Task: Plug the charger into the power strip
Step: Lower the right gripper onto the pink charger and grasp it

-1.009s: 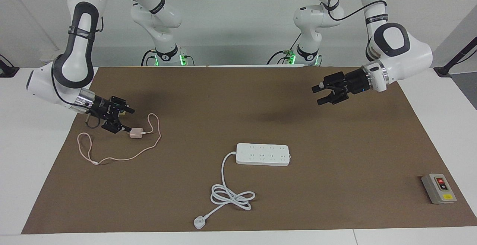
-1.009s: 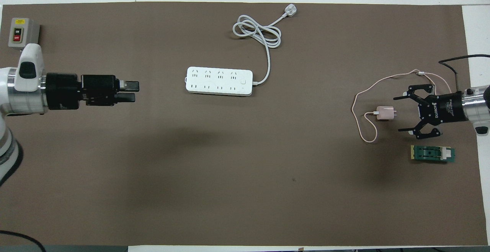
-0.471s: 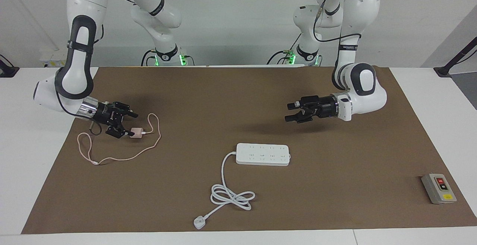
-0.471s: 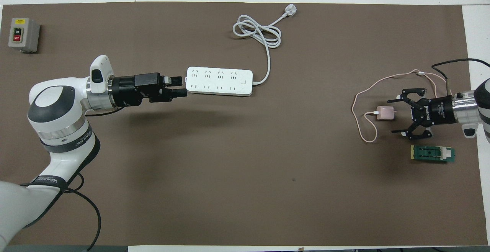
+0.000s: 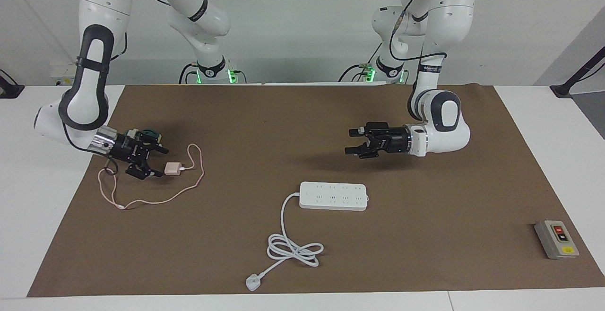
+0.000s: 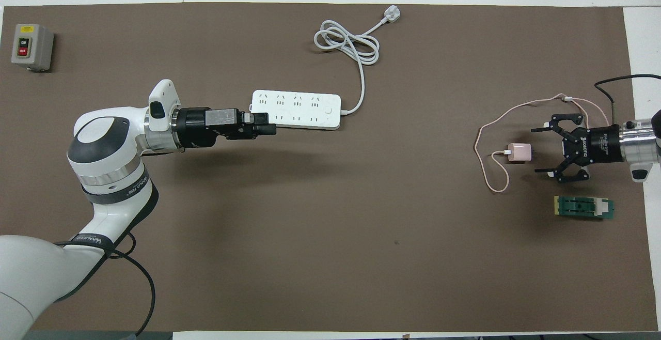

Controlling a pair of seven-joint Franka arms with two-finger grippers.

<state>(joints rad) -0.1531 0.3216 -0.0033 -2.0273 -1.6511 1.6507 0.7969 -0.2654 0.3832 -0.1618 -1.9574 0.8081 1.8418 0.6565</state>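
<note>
Right gripper sits low at the charger, fingers spread and empty, the small pink cube just off its fingertips and not yet between them. In the overhead view the same right gripper has its two fingers apart on either side of a gap that opens toward the charger, whose prongs point back at it. The thin pink cable loops around the charger on the mat. A green-and-yellow block lies beside the charger, nearer to the robots.

Left gripper hangs in the air with its fingers apart, holding nothing. From above it covers the end of the power strip, but the facing view shows it raised clear of the power strip. The strip lies flat, well apart from the charger, its thick white cord coiled farther from the robots.

The step in hand appears to be the reach for the charger. Next, the right gripper likely has to advance until the cube sits between its fingers, then close squarely on the body, leaving the prongs free for insertion.
</note>
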